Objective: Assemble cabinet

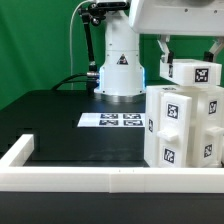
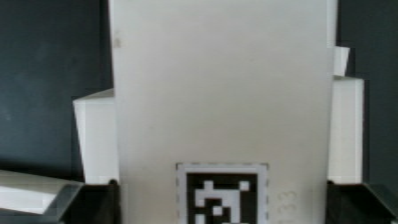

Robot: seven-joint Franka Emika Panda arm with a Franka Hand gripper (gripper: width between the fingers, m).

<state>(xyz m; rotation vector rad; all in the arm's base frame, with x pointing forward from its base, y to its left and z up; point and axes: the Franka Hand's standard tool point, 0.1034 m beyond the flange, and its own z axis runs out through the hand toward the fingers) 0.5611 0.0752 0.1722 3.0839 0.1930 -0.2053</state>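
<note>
Here, at the exterior view's left, we see a white wall (image 1: 20, 152) edging the black table (image 1: 50, 112), then the marker board (image 1: 111, 120) near the arm's base (image 1: 120, 68). At the near right stands the tagged white cabinet (image 1: 182, 128). The gripper (image 1: 190, 54) hangs over it, and it clasps a white tagged block.

cabinet parts (image 1: 185, 125): white plastic look, smooth, matt, flat printed tags on faces. table (image 1: 50, 115): black, matt. marker board (image 1: 112, 120): white, matt. arm base (image 1: 120, 65): white shell, slightly glossy.
</note>
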